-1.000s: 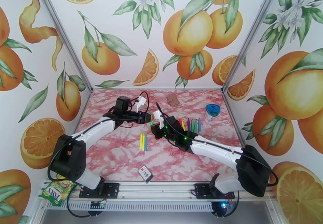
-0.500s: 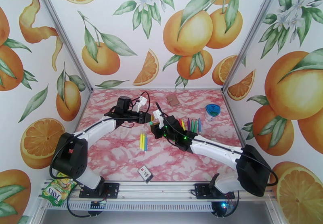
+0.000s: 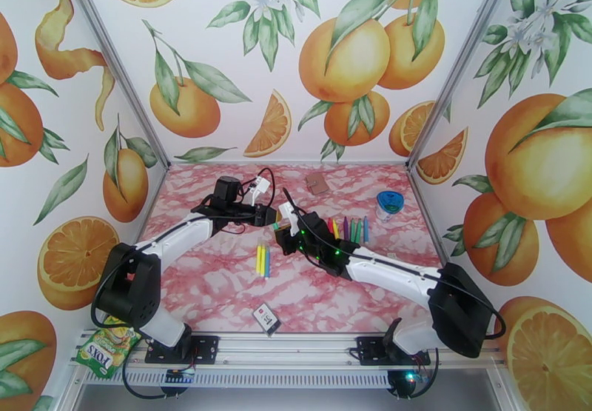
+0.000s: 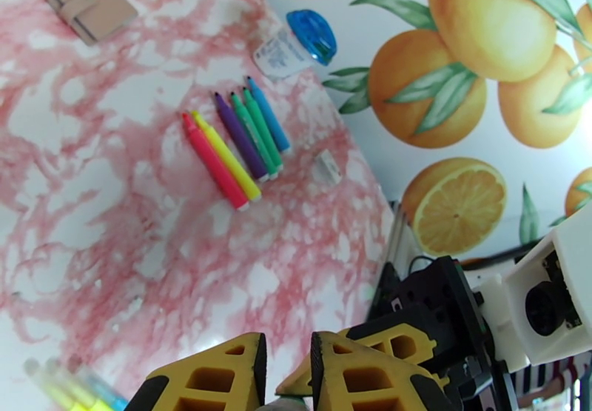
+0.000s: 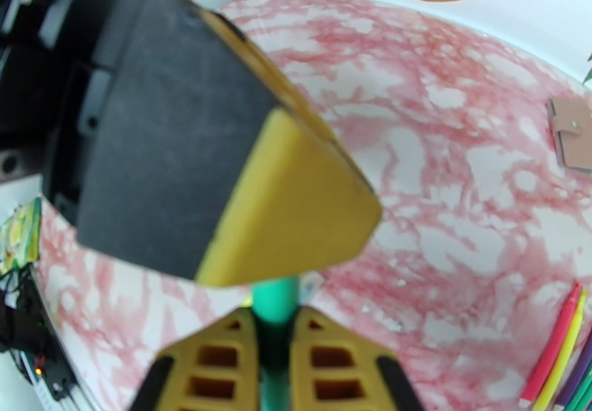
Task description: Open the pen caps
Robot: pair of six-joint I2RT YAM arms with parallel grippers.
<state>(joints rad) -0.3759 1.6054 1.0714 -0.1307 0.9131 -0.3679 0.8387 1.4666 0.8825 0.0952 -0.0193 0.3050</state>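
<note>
A green pen (image 5: 275,303) hangs above the table between the two grippers. My right gripper (image 5: 275,335) is shut on its barrel. The pen's far end, where the cap sits, runs in behind the yellow finger (image 5: 292,216) of my left gripper (image 3: 272,218), whose jaws stand a pen's width apart in the left wrist view (image 4: 288,349) and grip that end. In the top view both grippers meet tip to tip, the right gripper (image 3: 286,232) just below the left. Several capped pens (image 3: 348,229) lie in a row at centre right: pink (image 4: 214,161), yellow, purple, green, blue. Three more pens (image 3: 262,259) lie centre left.
A blue-lidded round container (image 3: 389,204) stands at the right. A tan folded card (image 3: 317,183) lies at the back, and a black-and-white card (image 3: 267,319) near the front edge. A small white piece (image 4: 325,166) lies by the pen row. A snack packet (image 3: 107,349) sits off the table's front left.
My left gripper's jaws have closed in on the green pen's end. Both arms have stayed almost where they were, and the right gripper has kept its hold.
</note>
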